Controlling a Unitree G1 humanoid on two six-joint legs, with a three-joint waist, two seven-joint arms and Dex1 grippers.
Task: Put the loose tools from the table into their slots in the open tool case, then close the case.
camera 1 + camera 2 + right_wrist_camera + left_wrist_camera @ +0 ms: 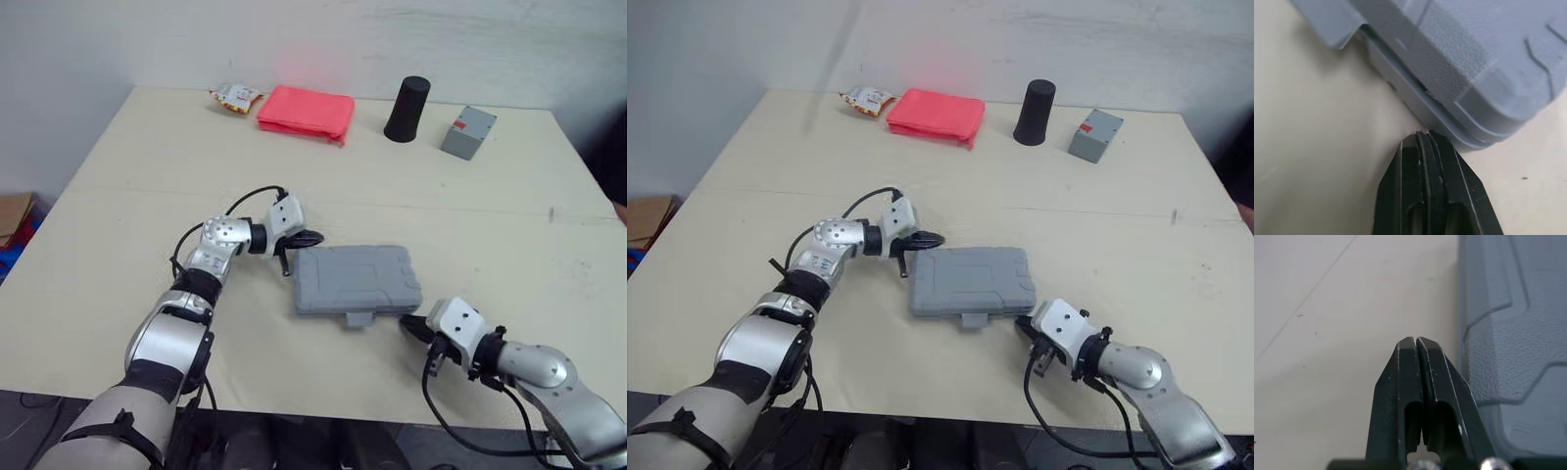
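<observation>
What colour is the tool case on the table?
The tool case is grey; the left eye view shows it best.

The grey plastic tool case [355, 279] lies mid-bench [147, 196], toward the near edge. Along the far edge, left to right: a crinkled snack packet [235, 97], folded red cloth [306, 113], black tapered cylinder [407, 109] and small grey box [468, 132]. The left end effector [312, 238] is at the case's far-left corner, the right end effector [411, 324] at its near-right corner.
</observation>
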